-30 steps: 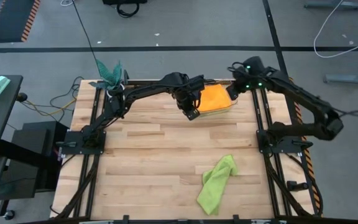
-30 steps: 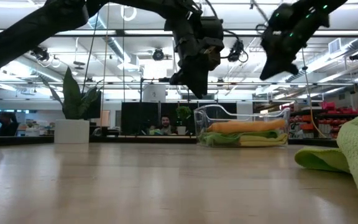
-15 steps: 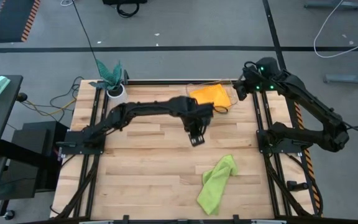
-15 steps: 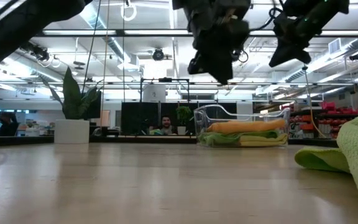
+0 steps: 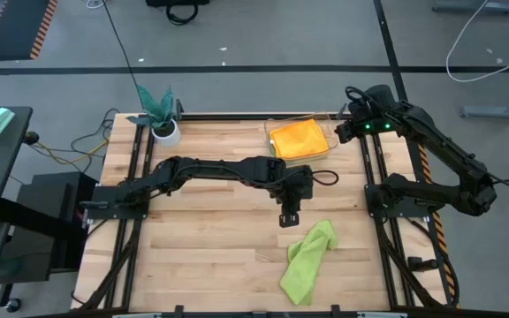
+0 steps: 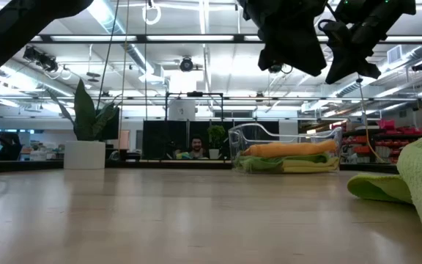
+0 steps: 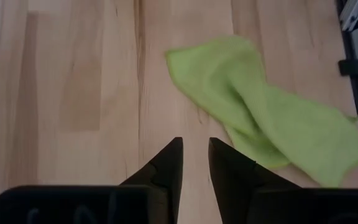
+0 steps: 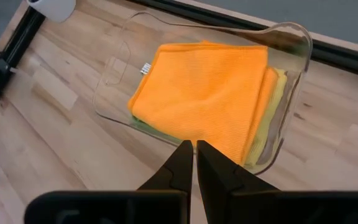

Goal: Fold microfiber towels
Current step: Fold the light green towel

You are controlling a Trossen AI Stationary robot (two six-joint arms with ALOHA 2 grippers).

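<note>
Teal leafy plant in white pot point(image 5: 159, 113): bench point(image 5: 210, 238) far-left corner. Left gripper point(image 5: 288, 217): mid-bench, fingers point(image 7: 166, 167) slightly parted, empty, just short of crumpled lime-green microfiber towel point(image 5: 307, 261). Clear plastic tray point(image 5: 325, 150): folded orange towel point(image 5: 298, 138) topping stack. Right gripper point(image 8: 195, 163): above tray, fingers clenched, empty.
</note>
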